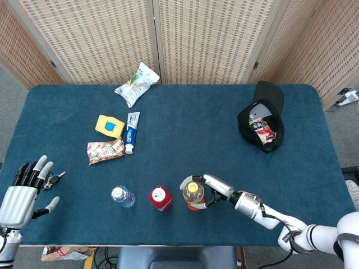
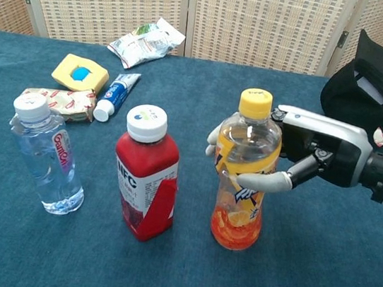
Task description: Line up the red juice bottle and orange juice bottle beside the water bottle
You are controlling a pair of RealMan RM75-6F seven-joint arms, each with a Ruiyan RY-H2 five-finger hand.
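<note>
**Right hand wrapped round the orange juice bottle at the end of the row**

Head view: The right hand [image 1: 212, 191] reaches in from 4 o'clock along the front of the bench [image 1: 185, 112], arm low and nearly flat, its fingers [image 1: 186, 180] curled round the orange juice bottle [image 1: 193, 194] and gripping it. That bottle stands upright at 6 o'clock, near the front edge, with the red juice bottle [image 1: 160, 198] just beside it at 9 o'clock and the water bottle [image 1: 122, 196] beyond that, the three in a row. The left hand [image 1: 22, 193] sits at the 8 o'clock corner, palm down, fingers spread and holding nothing, with a small set of keys [image 1: 53, 179] by its fingertips. Open blue cloth lies between the row and the far clutter. At 11 o'clock lie a yellow sponge [image 1: 109, 126], a toothpaste tube [image 1: 132, 131] and a red-and-white packet [image 1: 105, 150]; a snack bag [image 1: 137, 84] lies at 12; a black cap [image 1: 262, 115] sits at 2.

Chest view: The right hand [image 2: 314, 157] comes in from 3 o'clock, thumb across the front of the orange juice bottle [image 2: 243, 179], other fingers [image 2: 214, 136] showing round its far side. The bottle's base meets the cloth. The red juice bottle [image 2: 146, 173] stands apart at 9 o'clock of it, and the water bottle [image 2: 46, 155] is further left. The black cap [image 2: 375, 84] rises just behind the right wrist; the sponge [image 2: 80, 73], toothpaste [image 2: 116, 92] and snack bag [image 2: 145, 41] lie well behind the row.
</note>
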